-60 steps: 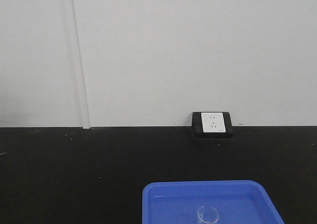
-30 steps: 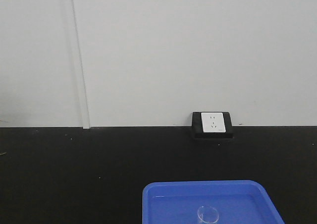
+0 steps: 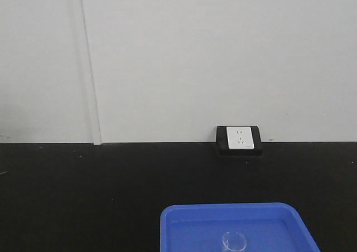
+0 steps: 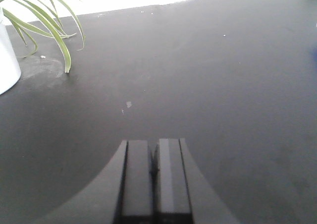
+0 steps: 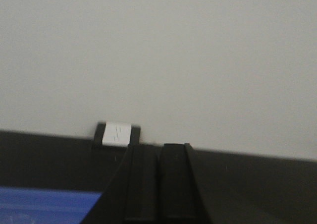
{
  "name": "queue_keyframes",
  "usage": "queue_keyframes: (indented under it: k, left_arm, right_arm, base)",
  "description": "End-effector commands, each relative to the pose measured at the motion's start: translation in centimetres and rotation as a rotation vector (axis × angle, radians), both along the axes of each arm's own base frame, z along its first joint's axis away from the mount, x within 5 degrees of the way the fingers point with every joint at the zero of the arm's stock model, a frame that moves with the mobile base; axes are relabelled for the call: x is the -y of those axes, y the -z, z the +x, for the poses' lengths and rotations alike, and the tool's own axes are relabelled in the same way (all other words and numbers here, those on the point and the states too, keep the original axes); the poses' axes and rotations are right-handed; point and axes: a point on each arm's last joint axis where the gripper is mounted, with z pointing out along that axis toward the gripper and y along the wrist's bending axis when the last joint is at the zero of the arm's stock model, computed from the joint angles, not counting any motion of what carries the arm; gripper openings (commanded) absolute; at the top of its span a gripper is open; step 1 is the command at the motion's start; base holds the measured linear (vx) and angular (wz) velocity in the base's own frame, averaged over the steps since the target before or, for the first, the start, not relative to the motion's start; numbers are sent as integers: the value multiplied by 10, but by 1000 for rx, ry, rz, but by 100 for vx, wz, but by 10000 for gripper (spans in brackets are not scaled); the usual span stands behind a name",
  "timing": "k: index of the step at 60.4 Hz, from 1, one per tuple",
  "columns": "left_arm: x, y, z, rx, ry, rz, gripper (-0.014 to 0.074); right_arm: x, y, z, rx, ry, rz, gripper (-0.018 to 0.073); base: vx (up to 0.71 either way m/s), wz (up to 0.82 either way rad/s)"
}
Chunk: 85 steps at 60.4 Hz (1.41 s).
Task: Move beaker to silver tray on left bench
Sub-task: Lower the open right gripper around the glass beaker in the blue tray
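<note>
Two grippers are shown pressed together, with nothing pinched by either. The left gripper (image 4: 153,147) is seen with its dark fingers closed flat against each other, held above the matte black countertop of the left bench (image 4: 233,85). Ahead of it and well off to its left, a white pot (image 4: 6,60) is set on the bench, and long green leaves (image 4: 47,16) are drooped over the surface. The right gripper (image 5: 159,149) is likewise closed tight and is pointed at the white wall (image 5: 198,50). Just beyond its left fingertip a wall socket (image 5: 118,134) is caught, blurred. Below and to its left a strip of the blue tray (image 5: 44,204) is glimpsed. In the front-facing view the beaker (image 3: 235,241) is found rim-up inside that blue tray, partly cut by the bottom edge.
</note>
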Motion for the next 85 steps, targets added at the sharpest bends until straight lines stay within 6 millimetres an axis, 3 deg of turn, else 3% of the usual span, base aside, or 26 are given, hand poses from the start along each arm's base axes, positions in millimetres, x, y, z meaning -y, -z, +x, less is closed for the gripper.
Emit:
queue_keyframes:
  k: [1, 20, 49, 69, 85]
  left_arm:
    - [1, 0, 2, 67, 10, -5, 1]
    - [1, 0, 2, 67, 10, -5, 1]
    - [1, 0, 2, 67, 10, -5, 1]
    - [1, 0, 2, 67, 10, -5, 1]
    - [1, 0, 2, 67, 10, -5, 1]
  right_arm:
    - [0, -10, 14, -51, 7, -7, -8]
    - [-2, 8, 56, -230, -3, 11, 65]
    - [-5, 25, 89, -324, -17, 94, 489]
    - [-14, 59, 144, -379, -71, 190, 508]
    - [-53, 80, 169, -340, -294, 120, 508]
  base:
    - [0, 0]
    - [0, 0]
    - [0, 0]
    - [0, 0]
    - [0, 0]
